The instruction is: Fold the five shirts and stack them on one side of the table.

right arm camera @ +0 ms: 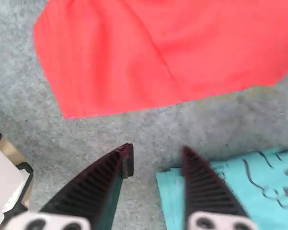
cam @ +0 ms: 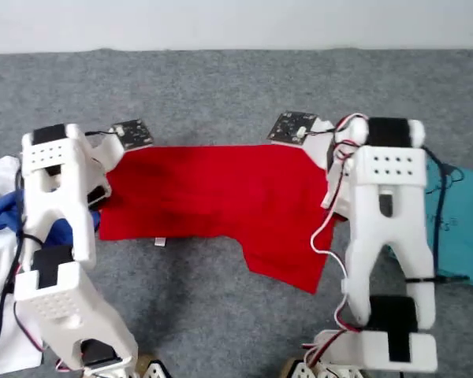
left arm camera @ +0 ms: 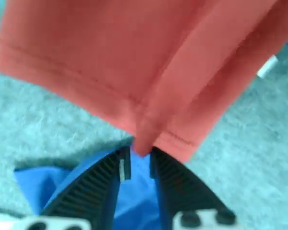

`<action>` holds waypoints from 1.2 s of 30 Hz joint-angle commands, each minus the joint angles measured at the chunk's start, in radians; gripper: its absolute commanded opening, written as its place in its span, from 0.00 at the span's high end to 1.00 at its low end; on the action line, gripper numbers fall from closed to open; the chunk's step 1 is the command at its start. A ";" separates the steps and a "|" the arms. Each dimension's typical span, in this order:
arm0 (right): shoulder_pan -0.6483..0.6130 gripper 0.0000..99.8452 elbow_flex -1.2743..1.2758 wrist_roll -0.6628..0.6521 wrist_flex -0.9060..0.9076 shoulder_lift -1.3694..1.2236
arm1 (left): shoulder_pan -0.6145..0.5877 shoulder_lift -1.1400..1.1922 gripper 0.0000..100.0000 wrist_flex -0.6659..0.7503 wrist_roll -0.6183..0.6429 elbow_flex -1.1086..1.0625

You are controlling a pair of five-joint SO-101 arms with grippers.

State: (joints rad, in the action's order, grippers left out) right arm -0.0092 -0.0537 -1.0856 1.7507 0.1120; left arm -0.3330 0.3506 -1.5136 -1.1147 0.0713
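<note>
A red shirt lies spread across the middle of the grey table. My left gripper is slightly open over a fold at the shirt's hem corner, at the shirt's left end in the high view. My right gripper stands open over bare table, just off the red shirt's edge, with nothing between its fingers. A folded teal shirt lies beside it, at the table's right side.
A blue shirt and a white one are heaped at the left edge; the blue one lies under the left gripper. A white label hangs from the red shirt's near hem. The back wall runs along the table's far edge.
</note>
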 commanded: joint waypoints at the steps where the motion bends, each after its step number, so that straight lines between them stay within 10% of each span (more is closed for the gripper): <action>1: 0.010 0.78 -0.006 0.006 0.036 0.073 | -0.020 -0.026 0.90 -0.074 -0.008 0.093; 13: -0.085 0.88 -0.005 0.157 -0.059 -0.016 | 0.040 -0.025 0.96 -0.167 0.121 0.315; 30: -0.228 0.99 0.055 0.373 0.035 -0.387 | 0.078 -0.084 0.99 -0.120 0.870 0.378; 36: -0.177 0.99 0.152 0.365 0.008 -0.489 | 0.072 -0.120 0.99 -0.158 0.916 0.380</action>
State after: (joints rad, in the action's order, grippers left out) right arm -0.2179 0.0875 -0.7234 1.7492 -0.3682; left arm -0.2562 0.3076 -1.6563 -0.2156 0.4074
